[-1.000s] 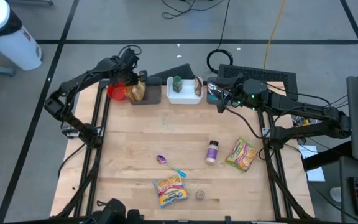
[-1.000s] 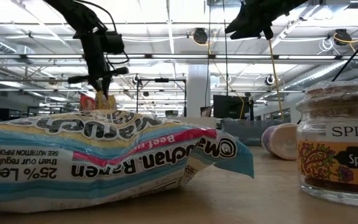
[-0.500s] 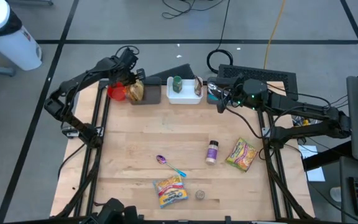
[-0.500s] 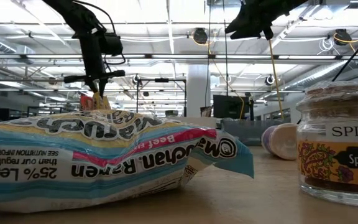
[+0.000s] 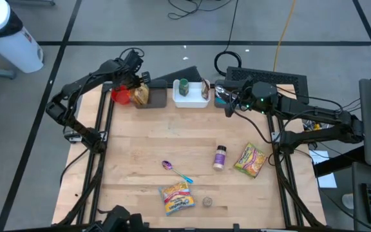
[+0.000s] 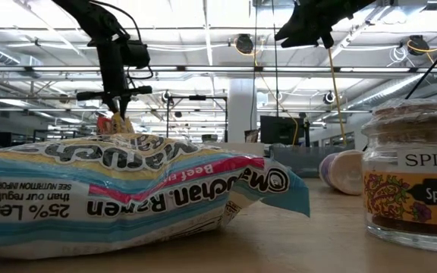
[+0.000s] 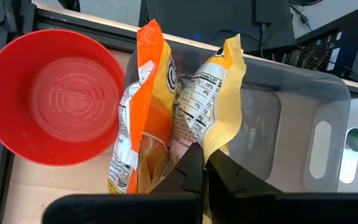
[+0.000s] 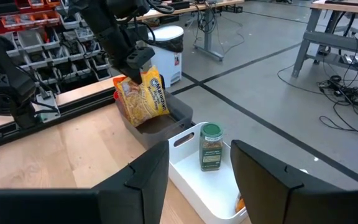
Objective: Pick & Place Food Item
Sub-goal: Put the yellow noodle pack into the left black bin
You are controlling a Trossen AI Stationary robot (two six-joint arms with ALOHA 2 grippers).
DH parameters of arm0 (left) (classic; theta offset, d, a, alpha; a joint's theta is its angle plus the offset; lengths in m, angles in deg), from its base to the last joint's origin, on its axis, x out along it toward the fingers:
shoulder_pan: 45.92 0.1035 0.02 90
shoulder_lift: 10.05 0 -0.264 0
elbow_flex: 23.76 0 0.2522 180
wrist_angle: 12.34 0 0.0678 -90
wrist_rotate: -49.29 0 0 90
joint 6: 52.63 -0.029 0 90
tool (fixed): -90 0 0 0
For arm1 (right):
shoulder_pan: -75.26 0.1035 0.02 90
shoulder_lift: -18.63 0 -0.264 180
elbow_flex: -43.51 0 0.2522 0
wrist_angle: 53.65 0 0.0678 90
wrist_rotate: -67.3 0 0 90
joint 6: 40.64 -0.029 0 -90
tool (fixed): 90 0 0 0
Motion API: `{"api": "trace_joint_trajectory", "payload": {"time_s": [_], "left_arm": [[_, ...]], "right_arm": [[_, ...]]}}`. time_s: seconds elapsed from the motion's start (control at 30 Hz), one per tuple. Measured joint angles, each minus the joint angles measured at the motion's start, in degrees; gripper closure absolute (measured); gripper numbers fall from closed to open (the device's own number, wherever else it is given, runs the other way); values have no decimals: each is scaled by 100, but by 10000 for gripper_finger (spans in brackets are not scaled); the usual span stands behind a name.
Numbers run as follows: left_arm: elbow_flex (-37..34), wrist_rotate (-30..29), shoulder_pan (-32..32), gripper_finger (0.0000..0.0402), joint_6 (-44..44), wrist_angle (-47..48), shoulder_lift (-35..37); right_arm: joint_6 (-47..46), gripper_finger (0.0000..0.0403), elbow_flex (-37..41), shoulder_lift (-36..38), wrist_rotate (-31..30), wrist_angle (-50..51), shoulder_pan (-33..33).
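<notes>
Over the grey bin (image 7: 291, 124), left hand (image 7: 199, 169) pinching snack bag (image 7: 194, 106).

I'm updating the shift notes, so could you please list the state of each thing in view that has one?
Left end effector: shut on the yellow snack bag.
Yellow snack bag: upright, held over the grey bin.
Grey bin: open-topped.
Red bowl: upright, empty.
Right end effector: open, empty, to the right of the white bin.
White bin: holds an upright green-lidded jar.
Spice jar: upright, lidded.
Ramen packet: lying flat.
</notes>
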Motion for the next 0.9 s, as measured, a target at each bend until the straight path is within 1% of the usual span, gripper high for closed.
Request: {"api": "trace_joint_trajectory", "payload": {"time_s": [0.1,0.33,0.8,0.9], "left_arm": [[-68,15,-1,401,51,-35,0],[-469,101,-20,401,205,-105,-2],[-483,68,-5,400,163,-301,-2],[-483,70,24,394,189,-303,-2]], "right_arm": [[-78,238,0,-2,0,0,1],[-121,238,0,-4,0,0,1],[-123,238,0,-4,0,-2,1],[-123,238,0,-37,0,-10,1]]}}
